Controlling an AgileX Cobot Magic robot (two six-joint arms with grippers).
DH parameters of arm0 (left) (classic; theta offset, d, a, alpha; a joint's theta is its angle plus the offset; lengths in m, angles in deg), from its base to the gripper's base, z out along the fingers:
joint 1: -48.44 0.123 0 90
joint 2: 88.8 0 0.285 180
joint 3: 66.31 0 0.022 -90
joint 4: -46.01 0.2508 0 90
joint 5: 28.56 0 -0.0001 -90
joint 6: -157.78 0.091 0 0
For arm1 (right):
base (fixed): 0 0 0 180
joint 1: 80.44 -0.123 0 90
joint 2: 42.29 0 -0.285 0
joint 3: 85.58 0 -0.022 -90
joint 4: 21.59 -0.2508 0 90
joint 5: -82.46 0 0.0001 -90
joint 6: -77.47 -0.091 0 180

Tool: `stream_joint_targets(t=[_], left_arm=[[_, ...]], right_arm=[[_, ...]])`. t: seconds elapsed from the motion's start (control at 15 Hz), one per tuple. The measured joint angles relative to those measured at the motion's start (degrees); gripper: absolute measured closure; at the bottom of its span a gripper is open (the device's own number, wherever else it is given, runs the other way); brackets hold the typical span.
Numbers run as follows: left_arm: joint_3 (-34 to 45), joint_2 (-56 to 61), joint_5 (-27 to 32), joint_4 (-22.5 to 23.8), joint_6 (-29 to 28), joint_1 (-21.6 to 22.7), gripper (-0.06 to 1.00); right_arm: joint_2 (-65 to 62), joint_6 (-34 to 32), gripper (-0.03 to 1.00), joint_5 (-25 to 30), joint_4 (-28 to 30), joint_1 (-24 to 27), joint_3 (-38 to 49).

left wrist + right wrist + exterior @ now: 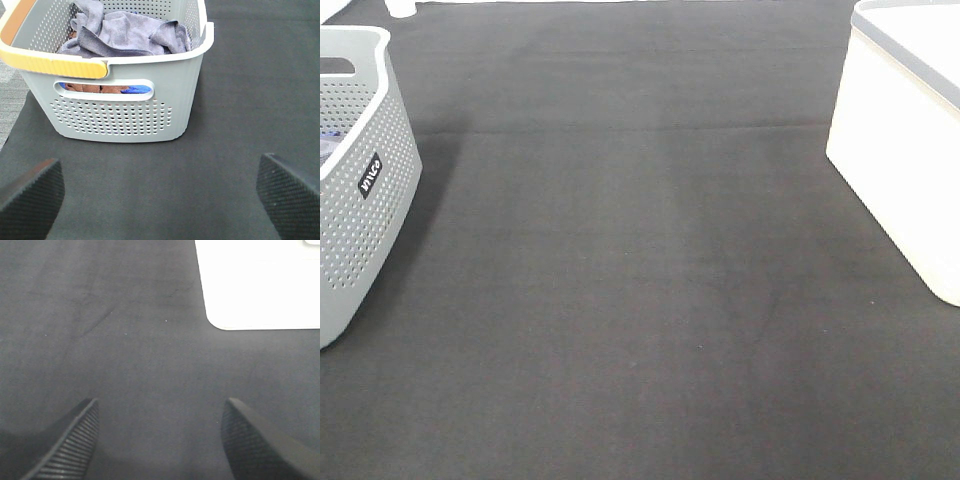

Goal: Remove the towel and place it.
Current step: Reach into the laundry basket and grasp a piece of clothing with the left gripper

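On the left, the towel [125,35] lies crumpled in the grey basket [125,115], on top of brown and blue items [136,90]. I judge that a careless pinch could drag those out with it, or that a trailing fold could catch on the yellow handle [55,62] and tip the light basket. My left end effector [160,195] hovers over the counter [250,75] short of the basket, jaws spread fully and holding nothing; my right end effector [160,440] is only partly open and also empty, above bare counter near the white bin [260,285].
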Motion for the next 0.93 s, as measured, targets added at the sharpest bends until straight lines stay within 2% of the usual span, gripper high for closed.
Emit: stream_joint_targets(t=[0.6, 0.73, 0.93], left_arm=[[0.00, 0.00, 0.00, 0.00, 0.34, 0.00, -0.04], [-1.72, -2.58, 1.49, 0.00, 3.95, 0.00, -0.04], [-10.71, -14.84, 5.84, -0.11, 10.14, 0.00, -0.04]], right_arm=[[0.00, 0.00, 0.29, 0.00, 0.00, 0.00, 0.00], [0.00, 0.00, 0.29, 0.00, 0.00, 0.00, 0.00], [0.00, 0.00, 0.29, 0.00, 0.00, 0.00, 0.00]])
